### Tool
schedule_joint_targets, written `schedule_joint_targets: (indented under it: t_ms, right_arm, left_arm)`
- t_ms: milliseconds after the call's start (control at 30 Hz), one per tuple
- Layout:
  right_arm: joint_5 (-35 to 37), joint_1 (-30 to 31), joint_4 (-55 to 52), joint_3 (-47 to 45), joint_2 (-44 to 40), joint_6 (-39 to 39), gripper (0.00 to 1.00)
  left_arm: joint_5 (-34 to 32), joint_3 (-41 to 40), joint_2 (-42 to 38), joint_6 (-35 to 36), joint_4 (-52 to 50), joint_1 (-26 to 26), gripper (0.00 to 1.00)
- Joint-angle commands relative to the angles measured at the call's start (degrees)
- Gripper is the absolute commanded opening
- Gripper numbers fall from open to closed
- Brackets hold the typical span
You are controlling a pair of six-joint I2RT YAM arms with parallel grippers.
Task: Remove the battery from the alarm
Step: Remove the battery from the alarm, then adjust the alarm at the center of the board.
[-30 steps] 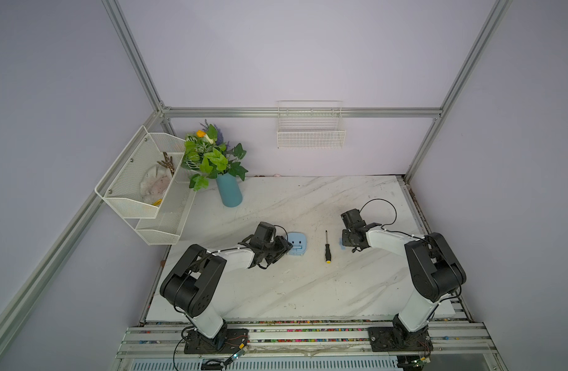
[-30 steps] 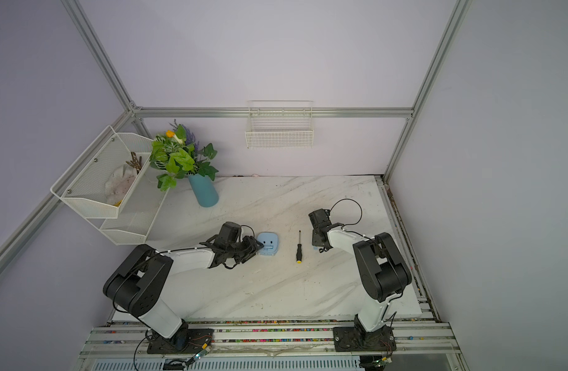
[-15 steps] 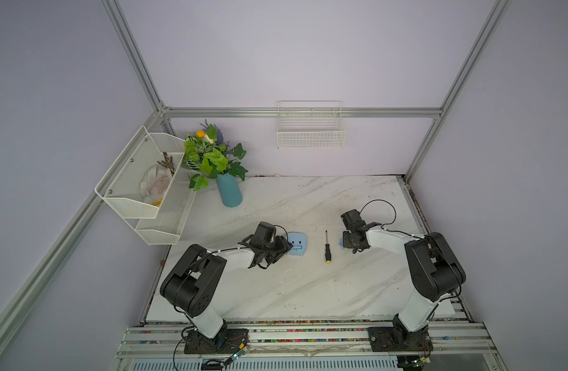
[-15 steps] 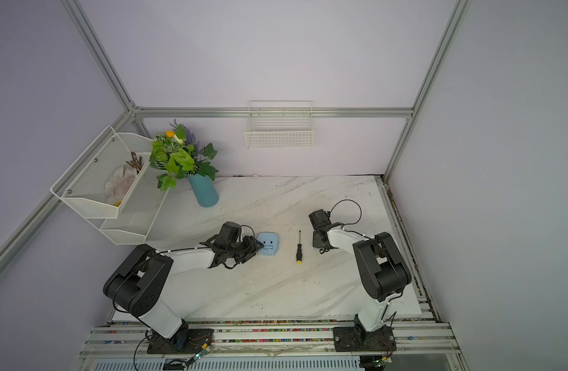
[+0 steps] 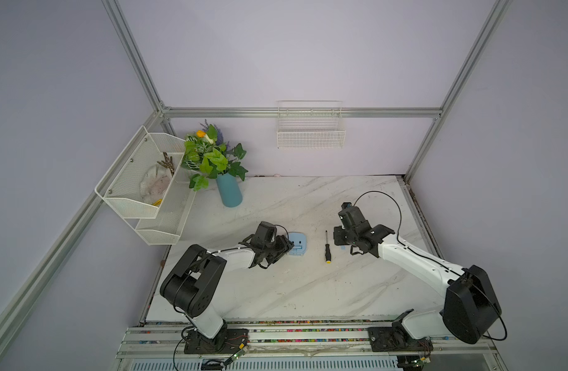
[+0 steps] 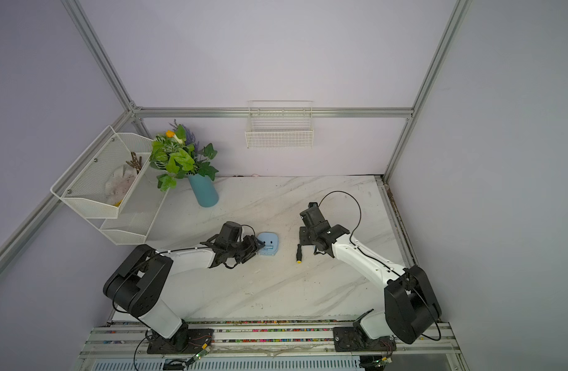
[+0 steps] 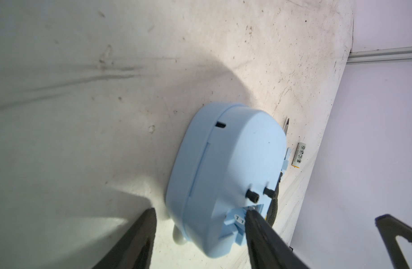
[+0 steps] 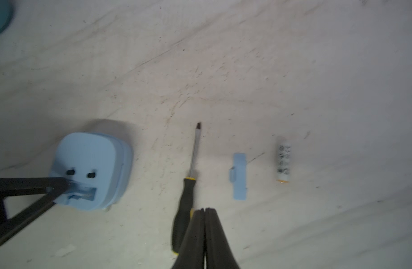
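- Alarm [image 8: 90, 172] lies back up on the surface [image 8: 293, 69], its bay [image 8: 83, 194] open.
- Battery [image 8: 283, 161] lies loose beyond the screwdriver [image 8: 191, 177] and the cover [image 8: 239, 177], well apart from the alarm.
- Left tool [image 7: 200, 212] is wide, with one fingertip at the bay.
- Right tool [image 8: 205, 209] is closed and empty, over the screwdriver handle.
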Motion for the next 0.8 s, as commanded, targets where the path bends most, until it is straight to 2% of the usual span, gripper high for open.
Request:
schedule_joint_targets:
  t_ms: [0, 167, 367, 767]
  right_arm:
    - [-6.3, 4.0, 3.1, -2.0, 4.1, 3.3, 0.00]
    - [-9.7, 8.3, 9.5, -2.0, 12.0, 6.4, 0.00]
    - [-10.8, 11.2, 11.2, 2.2, 18.2, 6.9, 0.00]
    - [-9.6, 12.8, 12.0, 5.8, 22.0, 7.7, 0.00]
  left_arm:
    - [-1.3, 2.3, 0.8, -0.2, -5.5, -0.7, 0.63]
    - [-1.9, 2.3, -0.1, -0.3, -6.2, -1.0, 0.60]
    - [-2.2, 1.2, -0.5, -1.1, -5.6, -1.4, 0.59]
    - [-2.3, 0.3, 1.5, -3.3, -2.6, -4.0, 0.59]
